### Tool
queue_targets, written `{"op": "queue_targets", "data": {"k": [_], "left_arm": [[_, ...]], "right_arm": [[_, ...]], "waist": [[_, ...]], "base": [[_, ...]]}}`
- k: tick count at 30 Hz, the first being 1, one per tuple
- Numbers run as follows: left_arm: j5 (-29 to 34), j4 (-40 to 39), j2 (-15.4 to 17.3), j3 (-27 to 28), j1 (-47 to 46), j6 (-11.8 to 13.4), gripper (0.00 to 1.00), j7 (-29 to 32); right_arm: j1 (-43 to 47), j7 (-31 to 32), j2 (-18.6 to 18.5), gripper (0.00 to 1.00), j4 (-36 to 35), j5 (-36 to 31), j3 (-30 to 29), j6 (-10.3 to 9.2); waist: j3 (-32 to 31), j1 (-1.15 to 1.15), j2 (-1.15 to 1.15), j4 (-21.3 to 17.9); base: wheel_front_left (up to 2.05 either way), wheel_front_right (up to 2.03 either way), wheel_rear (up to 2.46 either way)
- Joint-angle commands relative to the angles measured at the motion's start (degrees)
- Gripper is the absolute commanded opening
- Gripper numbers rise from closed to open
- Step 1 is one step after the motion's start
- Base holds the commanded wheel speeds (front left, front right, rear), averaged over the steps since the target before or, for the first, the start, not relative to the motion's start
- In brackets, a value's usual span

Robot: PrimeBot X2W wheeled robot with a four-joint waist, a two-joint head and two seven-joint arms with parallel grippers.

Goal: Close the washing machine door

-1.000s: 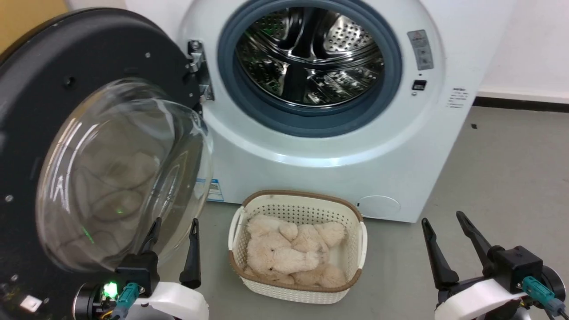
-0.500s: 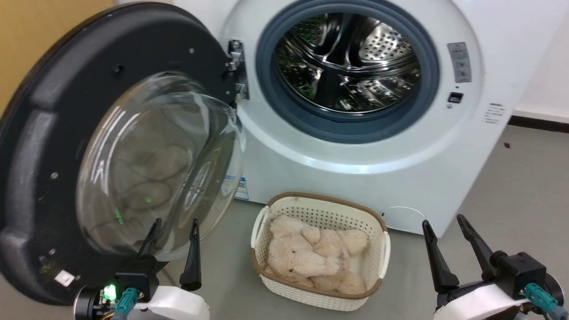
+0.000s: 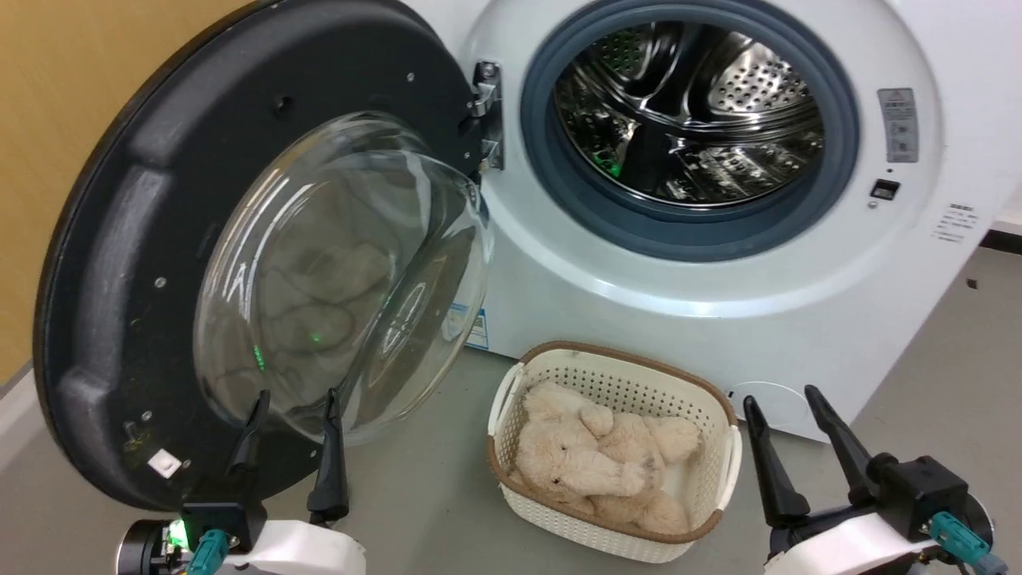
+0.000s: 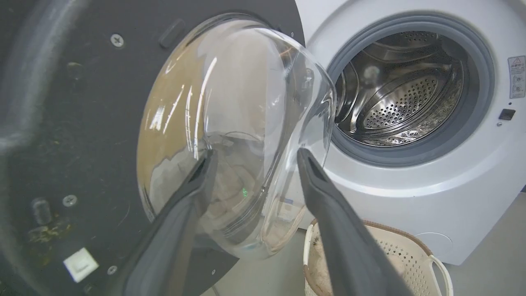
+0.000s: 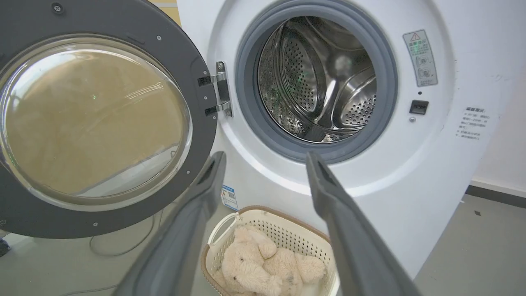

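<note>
The left gripper [image 3: 294, 399] is seen at the lower left of the head view, its two dark fingers spread a moderate way apart and nothing held between them. Its tips are set against the lower edge of the glass bowl [image 3: 343, 271]; whether the glass is touched cannot be told, though a small gap seems to be left in the left wrist view. The right gripper [image 3: 781, 397] is held at the lower right, likewise parted and empty, with its fingers pointed up toward the white front of the washing machine [image 3: 639, 319] and apart from it. The washing machine door [image 3: 120, 239] is swung wide open to the left and hung on a metal hinge [image 3: 485, 112] at the left side of the opening, so that its black inner face and bulging bowl are turned toward the robot. The steel drum [image 3: 695, 104] is exposed, ringed by a grey rubber seal [image 3: 559, 184]. A white perforated basket [image 3: 615, 382] with a brown rim is placed on the grey floor [image 3: 423, 495] just before the machine, between the two grippers, and a cream plush toy [image 3: 591, 463] is laid inside it. A yellow wall [image 3: 64, 96] is seen behind the door
</note>
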Motion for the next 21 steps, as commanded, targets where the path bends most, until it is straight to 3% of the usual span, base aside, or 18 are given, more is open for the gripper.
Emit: {"op": "queue_targets", "data": {"k": [1,21], "left_arm": [[-0.5,-0.5,0.0,0.1,0.8,0.4,1.00,-0.7],[-1.8,-3.0,0.0,0.5,2.2,2.2,1.00,-3.2]], "right_arm": [[-0.8,-0.7,0.1,1.00,0.2,0.6,0.4,0.02],[-3.0,-3.2,-1.0,1.00,1.7,3.5,3.6,0.02]], "waist": [[0.2,0.00,0.00,0.6],[0.8,0.00,0.00,6.0]], "base": [[0.00,0.00,0.00],[0.00,0.00,0.00]]}}
